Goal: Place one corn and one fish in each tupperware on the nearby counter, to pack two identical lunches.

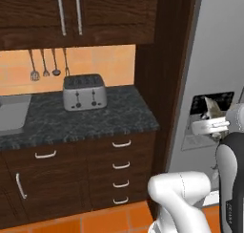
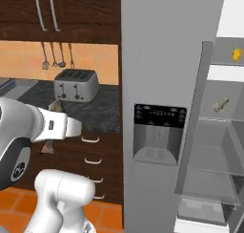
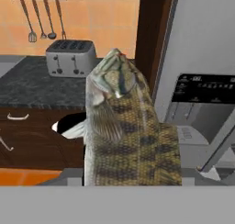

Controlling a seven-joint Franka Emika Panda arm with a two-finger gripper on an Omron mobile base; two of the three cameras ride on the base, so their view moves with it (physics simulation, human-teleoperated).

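A grey-brown fish (image 3: 121,126) with pale sides stands in front of the hand camera and hides the fingertips. My gripper (image 1: 212,117) is shut on this fish (image 1: 213,108) in the air, in front of the fridge's dispenser panel. In the right base view the fish's tip (image 2: 55,105) pokes up behind my forearm. Inside the open fridge, a yellow corn (image 2: 237,54) lies on an upper shelf and a second fish (image 2: 220,104) on the shelf below. The black marbled counter (image 1: 119,115) lies to the left. Both tupperware trays are out of view.
A silver toaster (image 1: 84,92) stands on the counter, with a sink (image 1: 12,113) at the far left and utensils (image 1: 45,62) hanging on the wall. Dark drawers (image 1: 121,165) sit below. The grey fridge door (image 2: 167,84) with its dispenser (image 2: 158,134) is close on the right.
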